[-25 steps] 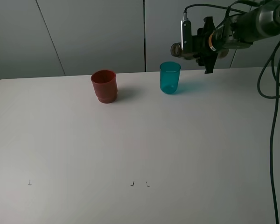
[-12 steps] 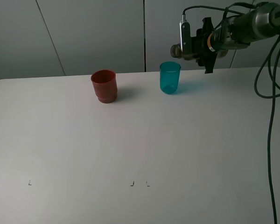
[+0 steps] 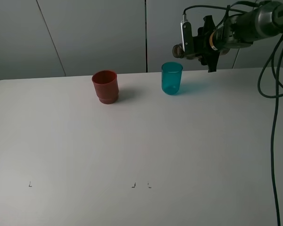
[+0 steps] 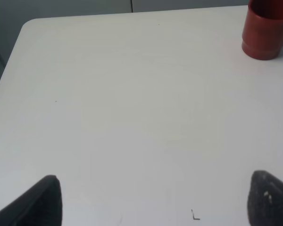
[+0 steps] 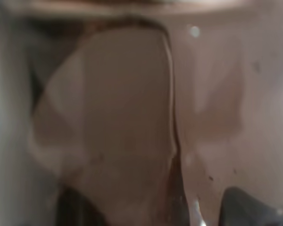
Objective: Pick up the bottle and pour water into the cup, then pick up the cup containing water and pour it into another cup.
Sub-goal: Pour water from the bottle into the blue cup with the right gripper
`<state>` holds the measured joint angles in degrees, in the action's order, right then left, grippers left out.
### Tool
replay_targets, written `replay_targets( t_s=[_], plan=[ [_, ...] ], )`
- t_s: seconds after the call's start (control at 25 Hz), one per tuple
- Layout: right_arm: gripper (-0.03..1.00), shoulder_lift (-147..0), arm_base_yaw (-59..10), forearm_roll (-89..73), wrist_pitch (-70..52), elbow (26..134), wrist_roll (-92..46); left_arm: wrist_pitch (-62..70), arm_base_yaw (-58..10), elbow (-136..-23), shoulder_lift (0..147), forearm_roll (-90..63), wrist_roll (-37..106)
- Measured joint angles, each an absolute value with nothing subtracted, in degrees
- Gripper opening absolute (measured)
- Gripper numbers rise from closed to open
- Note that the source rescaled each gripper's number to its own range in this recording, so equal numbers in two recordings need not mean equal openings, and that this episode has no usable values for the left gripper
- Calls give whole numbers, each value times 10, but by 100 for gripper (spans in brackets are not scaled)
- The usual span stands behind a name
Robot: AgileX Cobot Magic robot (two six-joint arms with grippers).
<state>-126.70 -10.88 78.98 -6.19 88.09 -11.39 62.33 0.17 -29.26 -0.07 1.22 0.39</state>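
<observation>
I'm keeping the right gripper (image 3: 200,46) clamped on the bottle (image 3: 178,49), which is lying roughly level with its neck end poking out past the fingers. That arm's wrist camera is showing only smoky brown plastic, close and blurred. The cup (image 3: 171,78) is standing upright on the table (image 3: 141,150), below the bottle's mouth and apart from it, just ahead of the gripper. The red cup (image 3: 105,86) is sitting well apart, farther out the same way. The left gripper (image 4: 155,202) is hanging with its fingers spread wide and gripping nothing, and the red cup is standing far ahead of it.
</observation>
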Motion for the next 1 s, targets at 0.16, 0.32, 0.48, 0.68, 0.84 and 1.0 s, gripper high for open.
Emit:
replay_targets(
  t_s=[0.16,0.32,0.48,0.68,0.84,1.0],
  plan=[
    [0,-1267,-109,797,-62,881,-114,623,2,-293,-1,12,4],
    [0,-1267,-109,804,-62,881,-114,623,2,-293,-1,12,0],
    [0,-1267,-109,819,-62,881,-114,623,2,-293,-1,12,0],
    [0,-1267,-109,837,-62,881,-115,623,2,-293,-1,12,0],
    [0,-1267,-109,848,-62,881,-115,623,2,-293,-1,12,0],
    [0,-1267,-109,849,-62,881,-115,623,2,-293,-1,12,0]
  ],
)
